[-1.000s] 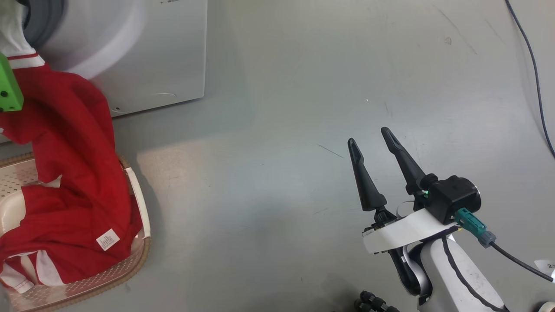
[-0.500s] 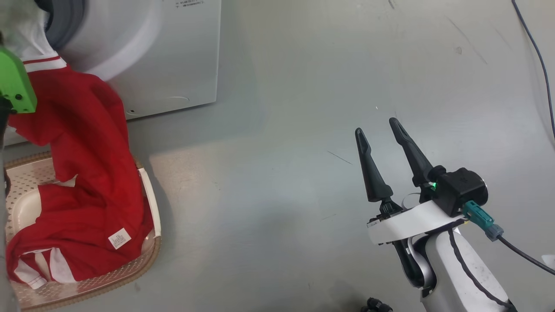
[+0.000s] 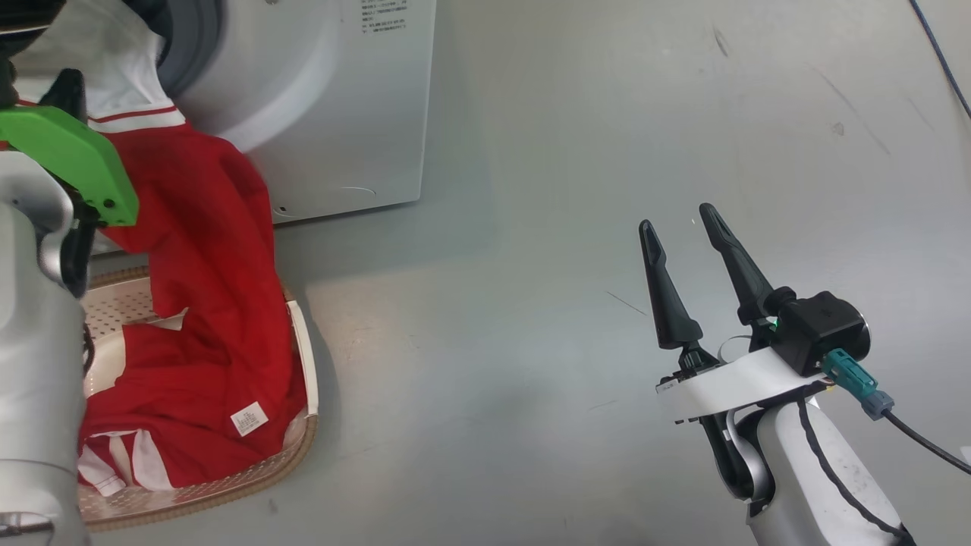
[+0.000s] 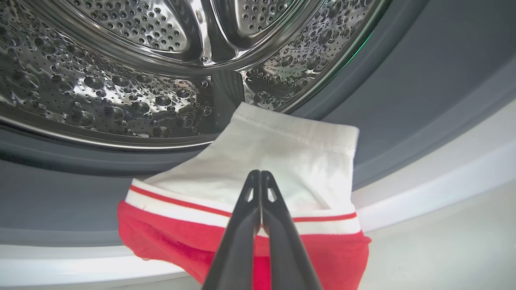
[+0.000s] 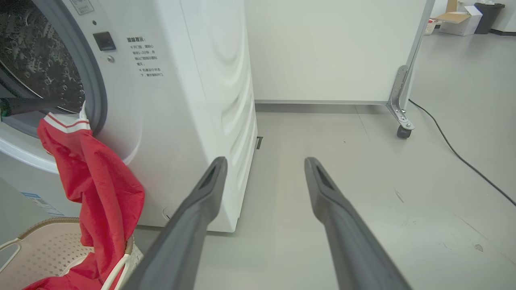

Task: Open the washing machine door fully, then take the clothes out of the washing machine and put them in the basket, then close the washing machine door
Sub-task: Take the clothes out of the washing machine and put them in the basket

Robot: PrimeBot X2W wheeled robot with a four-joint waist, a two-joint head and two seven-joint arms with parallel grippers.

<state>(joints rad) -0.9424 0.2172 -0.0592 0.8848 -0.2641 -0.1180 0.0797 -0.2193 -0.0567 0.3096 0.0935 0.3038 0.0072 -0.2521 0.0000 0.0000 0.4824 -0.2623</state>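
**me:** Since most of the clothes [image 3: 205,250] already hang from the washing machine [image 3: 341,114] mouth at 11 o'clock down into the basket [image 3: 300,447] at 8, I've only got the white end on the lip left to free. My left claw [image 4: 258,174] is shut but empty just above that white panel, far as I can tell, right at the drum [image 4: 121,80] edge.

**lurker:** And the right one?

**me:** Right claw [image 3: 676,215] hangs at 4 o'clock over the floor [image 3: 493,341], fingers spread wide, holding nothing. Parked out of the way, I reckon. Versus a second back, the head cam swung, so machine and basket slid toward 3 o'clock in view. That's the camera, not the things. The drape looks unchanged, and my left forearm [image 3: 30,341] is now in shot.
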